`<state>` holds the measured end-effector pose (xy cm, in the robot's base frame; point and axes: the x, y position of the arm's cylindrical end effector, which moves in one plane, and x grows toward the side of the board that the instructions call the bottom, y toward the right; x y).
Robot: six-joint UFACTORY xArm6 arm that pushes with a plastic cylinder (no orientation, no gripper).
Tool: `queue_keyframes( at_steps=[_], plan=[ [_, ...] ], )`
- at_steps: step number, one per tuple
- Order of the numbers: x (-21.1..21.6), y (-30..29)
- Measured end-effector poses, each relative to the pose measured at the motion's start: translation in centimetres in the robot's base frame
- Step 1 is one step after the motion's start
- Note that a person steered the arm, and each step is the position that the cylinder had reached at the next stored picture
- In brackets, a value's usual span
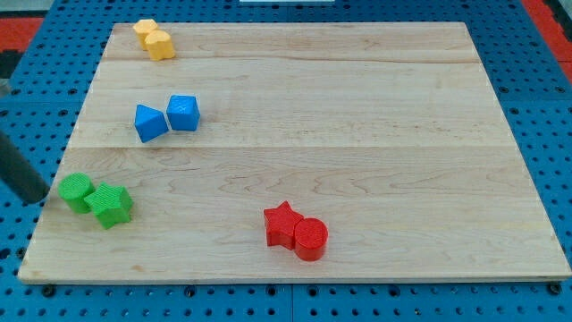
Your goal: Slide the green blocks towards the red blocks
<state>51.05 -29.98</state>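
Note:
A green cylinder (76, 191) and a green star-like block (110, 205) sit touching each other near the board's left edge. A red star (282, 224) and a red cylinder (311, 239) sit touching at the lower middle of the board. My rod comes in from the view's left, and my tip (39, 199) rests just left of the green cylinder, a small gap away.
Two blue blocks, a wedge-like one (150, 122) and a cube (183, 112), sit at the upper left. Two yellow blocks (155, 39) sit touching at the top left corner. The wooden board (357, 134) lies on a blue pegboard.

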Motion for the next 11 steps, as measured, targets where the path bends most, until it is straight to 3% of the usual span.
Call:
queue_keyframes(
  at_steps=[1,3,5,6,7,9,10,11],
  plan=[
    [0.1,0.5],
    [1.4,10.5],
    [5.2,13.1],
    [6.0,14.2],
    [6.8,8.9],
    [3.5,6.7],
    [0.0,8.8],
    [0.9,12.2]
  ],
)
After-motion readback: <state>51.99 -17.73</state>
